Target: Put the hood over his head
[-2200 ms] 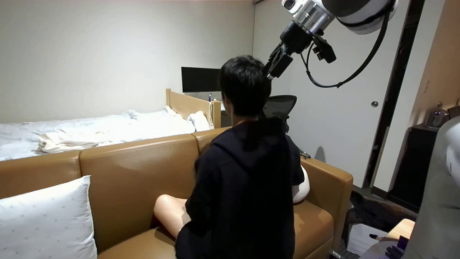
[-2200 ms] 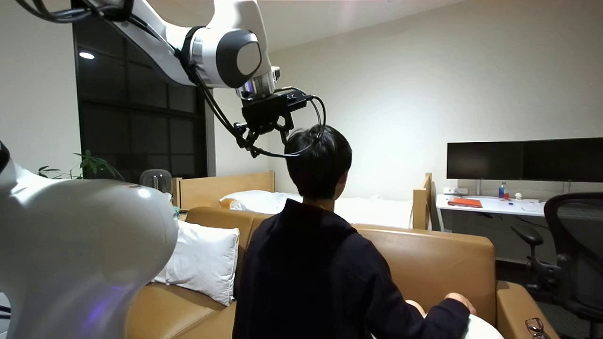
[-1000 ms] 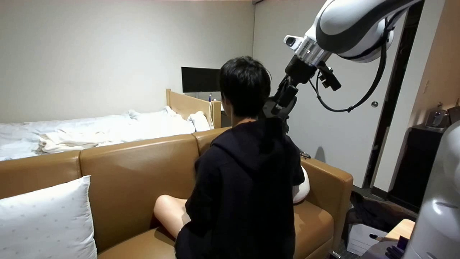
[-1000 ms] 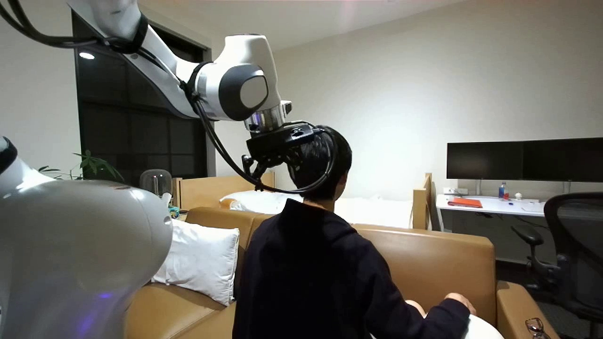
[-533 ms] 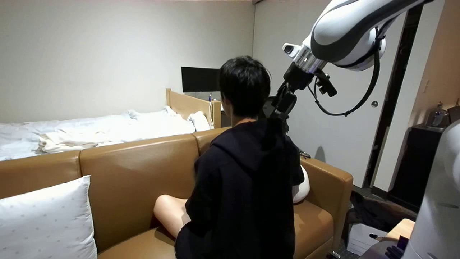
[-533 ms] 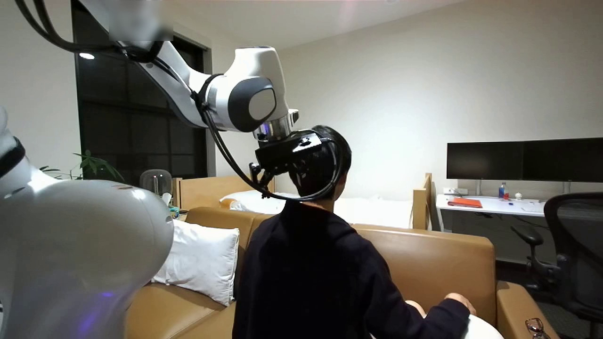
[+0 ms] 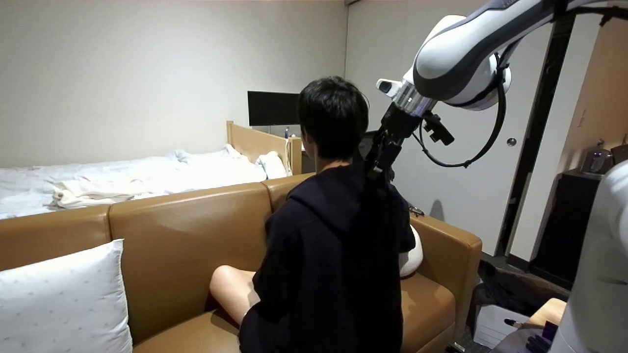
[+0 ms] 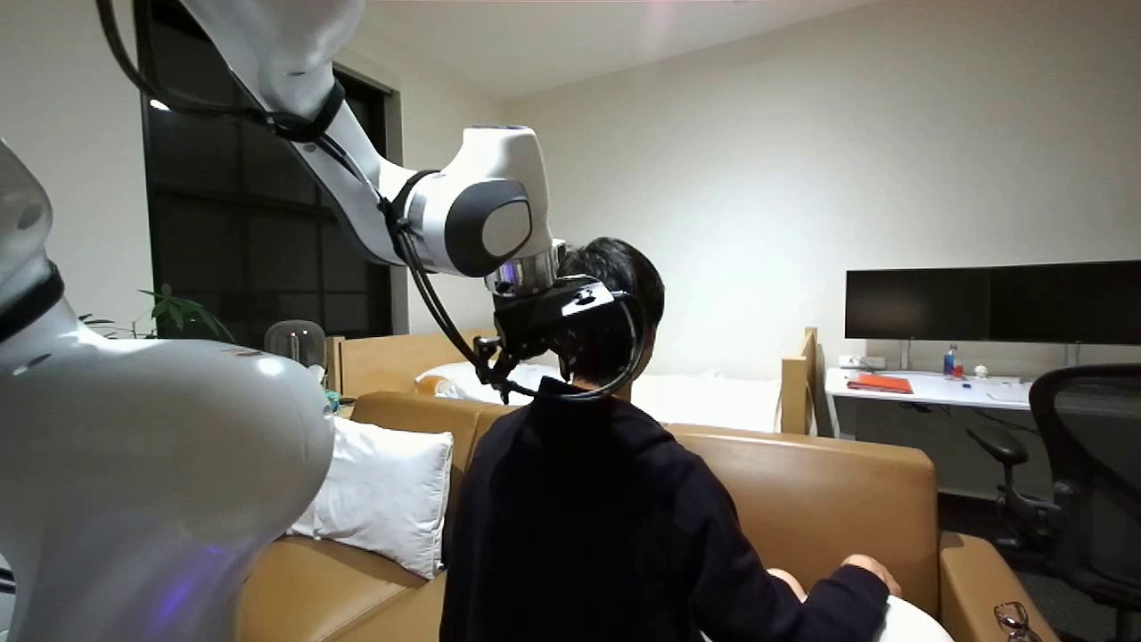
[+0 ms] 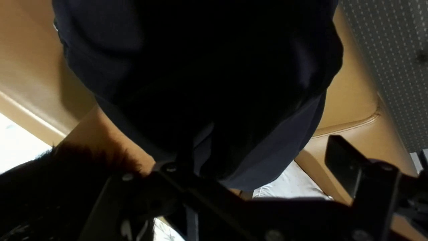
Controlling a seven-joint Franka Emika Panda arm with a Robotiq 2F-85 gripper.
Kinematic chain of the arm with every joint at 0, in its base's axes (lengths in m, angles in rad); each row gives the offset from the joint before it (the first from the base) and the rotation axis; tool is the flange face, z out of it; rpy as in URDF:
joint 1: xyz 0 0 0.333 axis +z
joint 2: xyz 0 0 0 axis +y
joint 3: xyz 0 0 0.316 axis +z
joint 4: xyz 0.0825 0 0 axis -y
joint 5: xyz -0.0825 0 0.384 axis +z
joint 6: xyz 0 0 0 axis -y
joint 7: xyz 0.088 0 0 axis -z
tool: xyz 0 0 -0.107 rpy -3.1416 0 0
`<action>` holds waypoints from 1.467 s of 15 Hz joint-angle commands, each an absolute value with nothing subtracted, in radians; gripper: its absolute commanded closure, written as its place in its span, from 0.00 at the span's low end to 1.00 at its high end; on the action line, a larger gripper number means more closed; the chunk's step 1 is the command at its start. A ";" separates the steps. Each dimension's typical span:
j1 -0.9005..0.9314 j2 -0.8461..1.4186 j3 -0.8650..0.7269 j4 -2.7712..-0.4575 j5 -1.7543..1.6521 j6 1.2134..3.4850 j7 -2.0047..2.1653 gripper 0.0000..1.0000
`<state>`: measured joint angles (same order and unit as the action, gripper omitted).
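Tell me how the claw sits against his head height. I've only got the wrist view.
Observer: Below the crown. In both exterior views the lower end of the claw shows well under the top of his head, about level with the top edge of the hood.
Operator: His right hand? Not in my picture.
Observer: In an exterior view the right hand is out in front of him, near a white rounded object; can't tell if they touch.
Operator: Anything loose on that side?
Observer: Glasses, on the couch arm to his right.
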<state>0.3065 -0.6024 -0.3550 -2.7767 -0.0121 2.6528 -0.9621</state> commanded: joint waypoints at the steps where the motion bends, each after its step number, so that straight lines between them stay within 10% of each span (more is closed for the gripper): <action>1: 0.305 -0.561 -0.357 -2.759 0.026 2.668 -1.036 0.00; 13: 0.303 -0.544 -0.345 -2.751 0.037 2.667 -1.031 0.00; 14: 0.303 -0.542 -0.346 -2.749 0.039 2.665 -1.029 0.25; 22: 0.297 -0.529 -0.342 -2.744 0.044 2.671 -1.028 0.72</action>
